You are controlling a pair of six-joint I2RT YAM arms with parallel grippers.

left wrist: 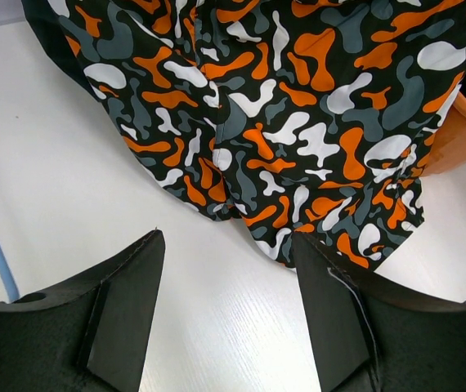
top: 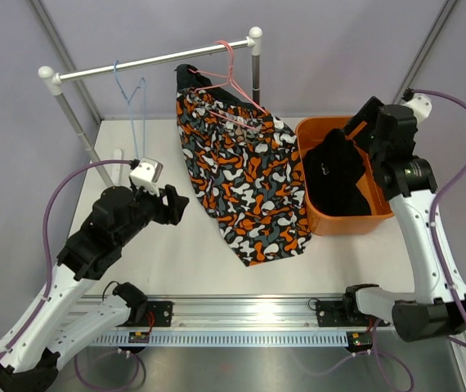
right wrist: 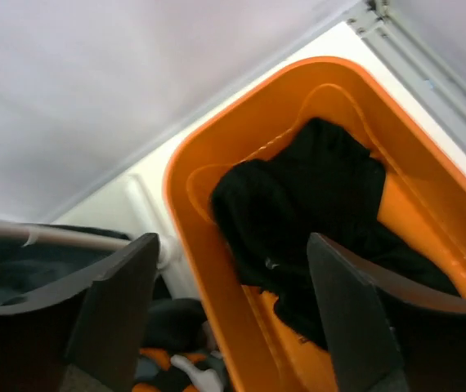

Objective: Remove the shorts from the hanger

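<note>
Left gripper (left wrist: 226,245) and right gripper (right wrist: 233,249) are both gaping, gripping nothing. One camouflage pair of shorts (top: 245,188) is hanging from one pink hanger (top: 231,69) and draping onto the white table (top: 176,253). At its three o'clock, black shorts (top: 339,175), count unclear, are lying in one orange bin (top: 319,224). One blue hanger (top: 131,94) is dangling at ten o'clock. Grey walls are enclosing everything.
</note>
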